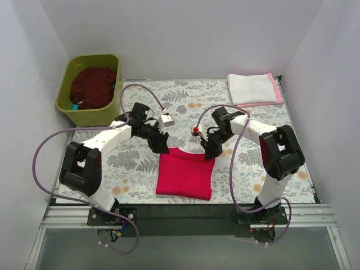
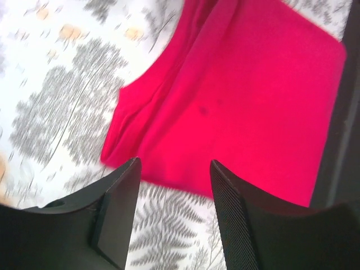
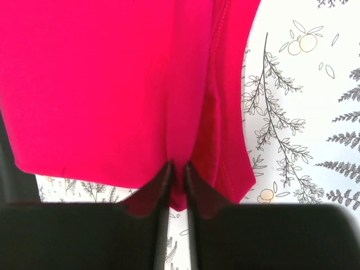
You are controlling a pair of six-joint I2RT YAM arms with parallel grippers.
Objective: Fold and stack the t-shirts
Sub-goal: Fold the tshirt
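Note:
The crimson-red t-shirt (image 1: 185, 174) lies folded in a rough square on the floral cloth, near the front middle. My left gripper (image 1: 162, 147) hangs open and empty just off its far left corner; in the left wrist view the shirt (image 2: 242, 95) lies beyond the fingertips (image 2: 126, 185). My right gripper (image 1: 209, 153) is shut on the shirt's far right corner, pinching a fold of red cloth (image 3: 179, 169). A white shirt (image 1: 251, 88) lies folded on a pale pink one (image 1: 276, 85) at the back right. A dark maroon shirt (image 1: 93, 85) is bunched in the tub.
The olive-green tub (image 1: 90, 112) stands at the back left. A small white block (image 1: 166, 120) on a purple cable lies behind the left gripper. The grey-and-orange floral cloth (image 1: 135, 160) covers the table; a black strip (image 1: 185, 211) runs along its near edge.

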